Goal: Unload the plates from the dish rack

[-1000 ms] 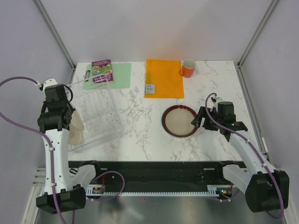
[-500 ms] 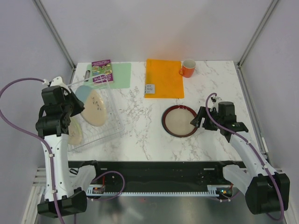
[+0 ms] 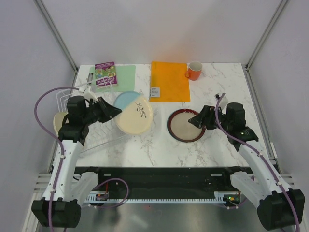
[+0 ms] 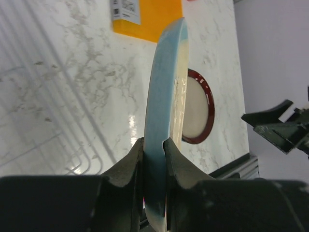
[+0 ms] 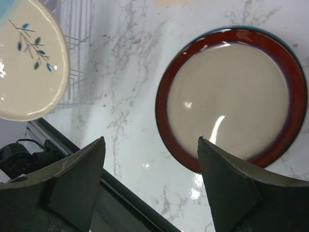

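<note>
- Counter (image 3: 159,145): carries all below.
- Dish rack (image 3: 104,136): sits at 9 o'clock, holds a cream plate (image 3: 59,123) at its left end.
- Red-rimmed plate (image 3: 186,125): lies flat at 3 o'clock.
- Blue-and-beige plate (image 3: 134,112): hangs tilted near centre, beside the rack.
- Left pincer (image 3: 114,111): clenches that plate's rim.
- Right pincer (image 3: 203,119): gapes wide above the red-rimmed plate's 3 o'clock edge.

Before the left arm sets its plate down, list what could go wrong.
1. The left gripper pinches the blue and cream plate only at its rim, with the rest unsupported, so it might slip or swing.
2. The red-rimmed plate lies flat nearby with the open right gripper hovering above it. A set-down there could clip that plate or the arm.
</note>
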You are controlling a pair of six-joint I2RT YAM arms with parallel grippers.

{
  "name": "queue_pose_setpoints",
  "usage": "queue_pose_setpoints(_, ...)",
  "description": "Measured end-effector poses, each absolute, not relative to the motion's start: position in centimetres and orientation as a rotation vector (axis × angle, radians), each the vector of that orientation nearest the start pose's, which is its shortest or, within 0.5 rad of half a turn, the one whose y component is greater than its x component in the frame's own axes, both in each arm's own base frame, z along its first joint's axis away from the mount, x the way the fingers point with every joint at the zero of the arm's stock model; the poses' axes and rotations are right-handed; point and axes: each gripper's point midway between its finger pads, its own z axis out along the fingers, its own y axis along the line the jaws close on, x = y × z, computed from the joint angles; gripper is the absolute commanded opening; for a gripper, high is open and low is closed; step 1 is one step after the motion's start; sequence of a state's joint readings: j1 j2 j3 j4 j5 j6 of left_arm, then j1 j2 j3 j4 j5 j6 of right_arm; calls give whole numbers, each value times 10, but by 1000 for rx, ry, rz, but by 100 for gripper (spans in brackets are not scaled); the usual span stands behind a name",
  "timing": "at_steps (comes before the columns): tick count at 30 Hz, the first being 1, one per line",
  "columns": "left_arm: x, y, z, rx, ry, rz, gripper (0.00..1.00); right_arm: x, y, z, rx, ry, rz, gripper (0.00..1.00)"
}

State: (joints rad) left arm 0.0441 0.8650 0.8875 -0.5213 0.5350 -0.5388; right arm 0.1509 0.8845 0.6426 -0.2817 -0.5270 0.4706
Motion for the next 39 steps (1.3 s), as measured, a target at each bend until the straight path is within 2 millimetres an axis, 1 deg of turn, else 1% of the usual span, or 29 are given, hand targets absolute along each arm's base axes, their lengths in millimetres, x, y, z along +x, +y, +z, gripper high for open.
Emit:
queue_pose_setpoints(2,265,-119,248,-200,2080,-910,2,254,156,184,-14,2124,965,84)
queue_pose_setpoints(3,263,-133,249,-154,2075,-946,2,254,163,188,-30,2108,989,84)
queue_pose_setpoints(4,258,-152,251,-98,2077,-998,2,254,170,192,-44,2094,1014,85)
queue_pose_setpoints(5,255,-163,251,-63,2078,-1028,2,254,177,194,-57,2084,1037,84)
queue_pose_setpoints(7,247,-189,251,17,2086,-1096,2,252,190,195,-80,2072,1079,85)
queue_pose_setpoints(9,243,-208,248,67,2101,-1137,2,251,200,195,-92,2069,1112,85)
queue_pose_setpoints(13,242,-231,240,105,2118,-1162,2,255,203,195,-69,2056,1120,86)
queue_pose_setpoints(17,243,-247,234,124,2112,-1191,2,257,204,193,-57,2044,1130,86)
queue_pose_setpoints(20,241,-261,233,148,2107,-1225,2,257,204,186,-40,2051,1140,86)
queue_pose_setpoints(23,239,-272,235,170,2090,-1263,2,257,204,176,-25,2072,1143,82)
queue_pose_setpoints(24,239,-275,236,175,2080,-1276,2,256,205,175,-20,2077,1151,66)
queue_pose_setpoints(26,239,-277,236,178,2068,-1285,2,258,206,175,-23,2068,1154,41)
queue_pose_setpoints(27,240,-277,236,177,2064,-1285,2,258,207,177,-23,2059,1166,11)
queue_pose_setpoints(28,241,-277,235,173,2065,-1280,2,259,207,178,-30,2050,1161,3)
queue_pose_setpoints(29,245,-273,233,154,2066,-1269,2,259,206,180,-28,2042,1177,0)
queue_pose_setpoints(31,252,-265,231,105,2061,-1265,4,259,205,187,-19,2016,1212,0)
queue_pose_setpoints(32,252,-264,233,102,2054,-1271,7,259,205,190,-19,2003,1218,0)
queue_pose_setpoints(33,251,-264,234,101,2045,-1274,17,259,204,192,-19,1994,1221,0)
queue_pose_setpoints(36,249,-263,240,106,2027,-1279,37,256,204,200,-22,1968,1231,0)
queue_pose_setpoints(37,249,-263,241,105,2023,-1276,53,256,203,202,-23,1959,1231,0)
queue_pose_setpoints(38,250,-262,240,102,2024,-1266,55,255,203,206,-23,1948,1233,0)
queue_pose_setpoints(39,253,-260,236,92,2030,-1238,64,253,204,211,-27,1933,1242,0)
